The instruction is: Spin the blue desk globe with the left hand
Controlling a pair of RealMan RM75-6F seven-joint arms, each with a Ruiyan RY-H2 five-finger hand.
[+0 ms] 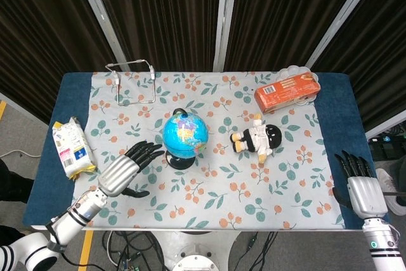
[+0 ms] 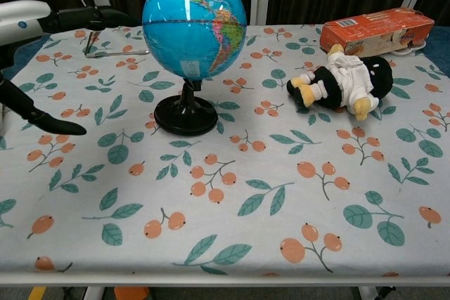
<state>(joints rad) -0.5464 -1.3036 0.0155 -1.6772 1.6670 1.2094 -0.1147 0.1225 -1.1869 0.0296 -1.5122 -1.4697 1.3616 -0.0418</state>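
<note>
The blue desk globe (image 1: 184, 135) stands on its black round base (image 2: 185, 116) near the middle of the flowered cloth. In the chest view the globe (image 2: 194, 23) shows green and yellow continents on its right side. My left hand (image 1: 126, 167) hovers to the globe's left with its fingers spread, a short gap from the ball, holding nothing. In the chest view the left hand's fingers (image 2: 88, 17) stretch toward the globe without touching it. My right hand (image 1: 357, 182) rests open at the table's near right edge.
A plush doll (image 1: 257, 136) lies right of the globe. An orange box (image 1: 286, 91) sits on a white plate at the back right. A wire stand (image 1: 132, 80) is at the back left, and a snack bag (image 1: 70, 148) lies on the left edge.
</note>
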